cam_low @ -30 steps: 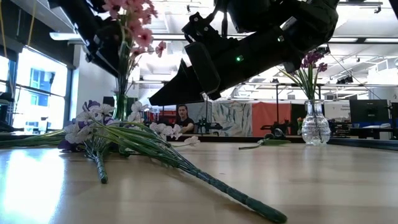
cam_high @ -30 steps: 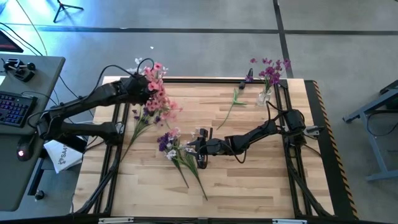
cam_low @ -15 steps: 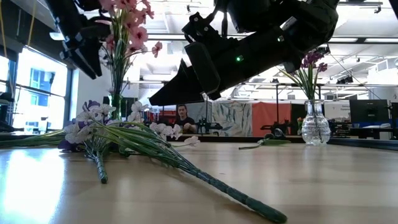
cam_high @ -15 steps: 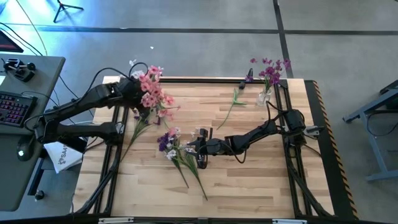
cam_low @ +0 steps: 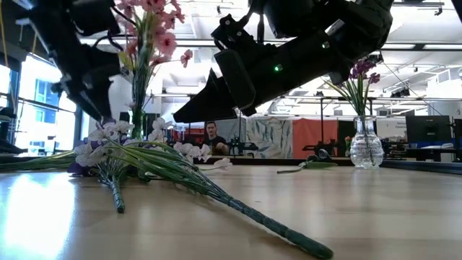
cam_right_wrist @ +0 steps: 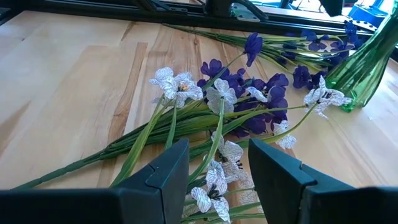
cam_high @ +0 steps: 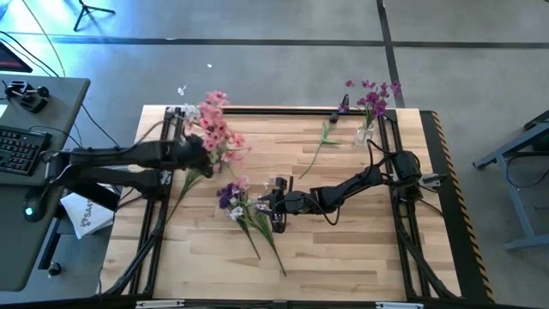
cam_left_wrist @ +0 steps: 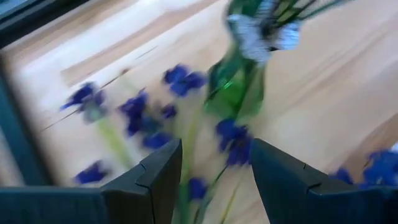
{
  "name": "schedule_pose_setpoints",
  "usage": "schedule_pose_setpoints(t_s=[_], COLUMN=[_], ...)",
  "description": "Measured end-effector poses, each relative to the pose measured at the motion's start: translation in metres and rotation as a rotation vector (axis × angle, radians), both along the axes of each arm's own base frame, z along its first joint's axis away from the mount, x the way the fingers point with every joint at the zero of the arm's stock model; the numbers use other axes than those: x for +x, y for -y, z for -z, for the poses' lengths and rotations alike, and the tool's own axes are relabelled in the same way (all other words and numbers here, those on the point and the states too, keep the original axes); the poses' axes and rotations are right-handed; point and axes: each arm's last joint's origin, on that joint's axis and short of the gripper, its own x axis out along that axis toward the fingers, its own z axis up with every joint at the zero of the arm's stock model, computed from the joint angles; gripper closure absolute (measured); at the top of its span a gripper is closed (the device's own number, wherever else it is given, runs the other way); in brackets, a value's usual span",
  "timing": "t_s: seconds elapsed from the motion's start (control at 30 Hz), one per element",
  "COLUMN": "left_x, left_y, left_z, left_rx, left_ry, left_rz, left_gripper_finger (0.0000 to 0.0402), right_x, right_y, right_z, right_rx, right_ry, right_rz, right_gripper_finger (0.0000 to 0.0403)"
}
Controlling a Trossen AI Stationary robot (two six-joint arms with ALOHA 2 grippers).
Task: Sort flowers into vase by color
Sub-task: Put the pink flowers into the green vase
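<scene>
Two vases stand on my table (cam_high: 360, 232): a clear one (cam_high: 364, 134) at the far right holding purple flowers (cam_high: 374, 96), and a green one (cam_low: 137, 123), plain in the low and right wrist views, holding pink flowers (cam_high: 214, 129) at the far left. My right gripper (cam_high: 276, 202) hovers with fingers apart and empty over loose white and purple sprigs (cam_high: 244, 204) lying mid-table. My left gripper (cam_high: 199, 157), open and holding nothing, has drawn back from the pink blossoms since a second ago.
</scene>
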Motion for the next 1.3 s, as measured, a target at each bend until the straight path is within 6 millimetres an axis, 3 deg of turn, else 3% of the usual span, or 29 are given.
schedule_pose_setpoints(t_s=[0.2, 0.5, 0.73, 1.07, 1.3], left_x=[0.012, 0.011, 0.01, 0.022, 0.029], left_y=[0.013, 0.016, 0.009, -0.005, -0.017], left_z=[0.035, 0.072, 0.084, 0.088, 0.095], left_rx=[0.134, 0.31, 0.36, 0.41, 0.431], left_ry=[0.177, 0.395, 0.464, 0.479, 0.499], left_rz=[0.03, 0.01, -0.048, -0.052, -0.078], left_gripper_finger=[0.0222, 0.0222, 0.0237, 0.0303, 0.0324], right_x=[0.0, 0.0, 0.0, -0.002, -0.017], right_y=[0.0, 0.0, 0.0, 0.002, 0.007], right_z=[0.0, 0.0, 0.0, -0.001, -0.022], right_rx=[-0.002, -0.002, -0.001, -0.043, -0.111], right_ry=[0.0, 0.0, 0.001, -0.026, -0.151], right_rz=[-0.001, -0.001, -0.001, 0.032, 0.102], right_gripper_finger=[0.0242, 0.0242, 0.0242, 0.0242, 0.0242])
